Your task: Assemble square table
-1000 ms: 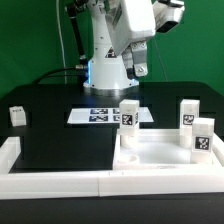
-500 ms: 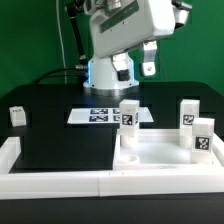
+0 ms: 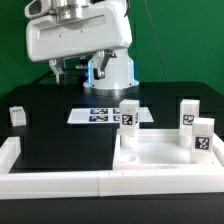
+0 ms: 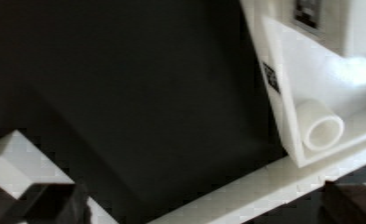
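Note:
The white square tabletop (image 3: 160, 152) lies rim up at the exterior view's right, against the front border bar. Three white tagged legs stand on it: one at its back left corner (image 3: 128, 115), two at the right (image 3: 188, 113) (image 3: 203, 136). A fourth leg (image 3: 17, 115) lies alone at the far left. My gripper (image 3: 75, 72) hangs high above the table's back left, open and empty. In the wrist view the gripper (image 4: 198, 212) shows dark fingertips (image 4: 47, 205) spread wide with nothing between them. The tabletop's corner (image 4: 313, 95) with a round socket (image 4: 322, 128) lies beyond them.
The marker board (image 3: 103, 115) lies flat at the middle back, in front of the robot base. Long white border bars run along the front (image 3: 60, 182) and the left edge (image 3: 8, 152). One bar crosses the wrist view (image 4: 251, 185) diagonally.
The arm has swung from the upper right toward the exterior view's left, and its hand now looms larger. The tabletop and legs have not moved.

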